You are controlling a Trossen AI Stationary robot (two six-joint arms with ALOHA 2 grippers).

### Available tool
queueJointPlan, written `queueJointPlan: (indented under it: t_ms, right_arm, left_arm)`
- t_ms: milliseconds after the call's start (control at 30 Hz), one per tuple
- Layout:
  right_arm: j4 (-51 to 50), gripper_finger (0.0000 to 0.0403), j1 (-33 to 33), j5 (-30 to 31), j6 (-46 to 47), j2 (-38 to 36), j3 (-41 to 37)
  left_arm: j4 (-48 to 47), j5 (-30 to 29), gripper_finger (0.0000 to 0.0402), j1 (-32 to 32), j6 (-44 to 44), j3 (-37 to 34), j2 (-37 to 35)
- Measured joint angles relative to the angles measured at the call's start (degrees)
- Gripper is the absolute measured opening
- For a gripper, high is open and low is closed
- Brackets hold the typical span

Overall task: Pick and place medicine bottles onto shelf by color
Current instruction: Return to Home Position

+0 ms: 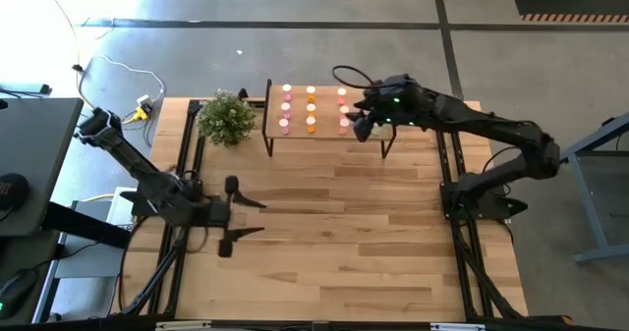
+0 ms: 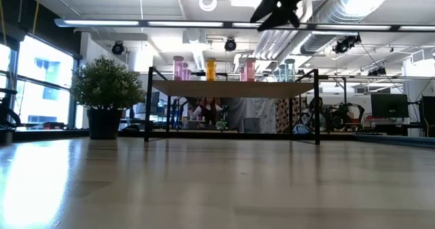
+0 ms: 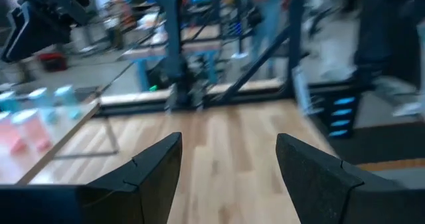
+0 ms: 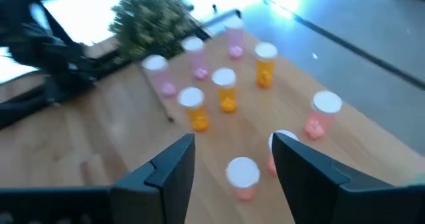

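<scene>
The shelf [image 1: 329, 135] stands at the table's far edge, a light-wood board on thin black legs. On it the medicine bottles stand upright in rows: pink [image 1: 286, 107], orange [image 1: 311, 109] and red-pink [image 1: 342, 107]. The low view shows pale bottles [image 2: 286, 71] at the shelf's right end. My right gripper [image 1: 364, 127] hovers open above the shelf's right end, high over the bottles [image 2: 279, 11]. In the right wrist view a red-pink bottle [image 4: 242, 174] stands below the gap between its fingers [image 4: 232, 164]. My left gripper [image 1: 246, 218] moves open over the table's left middle.
A green potted plant [image 1: 227, 117] stands just left of the shelf at the far edge. The wood-plank tabletop [image 1: 344, 233] lies bare between the shelf and the near edge. Black frame rails run along the table's left and right sides.
</scene>
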Motion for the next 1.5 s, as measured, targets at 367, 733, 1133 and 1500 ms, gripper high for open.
queueJointPlan:
  t_ms: [367, 733, 1133, 1500]
  right_arm:
    - [-1.7, 0.0193, 16.3, 0.3, -10.5, -10.9, -2.5]
    - [15.2, 0.0193, 28.2, 3.9, -11.5, -24.6, -25.7]
    - [26.9, 0.0193, 33.5, 6.2, -11.7, -39.9, -48.1]
    - [36.2, 0.0193, 35.2, 6.2, -9.9, -54.9, -63.4]
  left_arm:
    - [-11.4, 11.9, 0.0234, 7.5, -2.9, -3.6, -17.4]
    - [-5.1, 13.5, 0.0234, 14.8, -5.3, -17.5, -27.5]
    - [-3.8, 14.2, 0.0234, 16.9, -7.1, -28.4, -38.8]
    - [-6.7, 13.9, 0.0234, 16.9, -4.9, -31.4, -44.2]
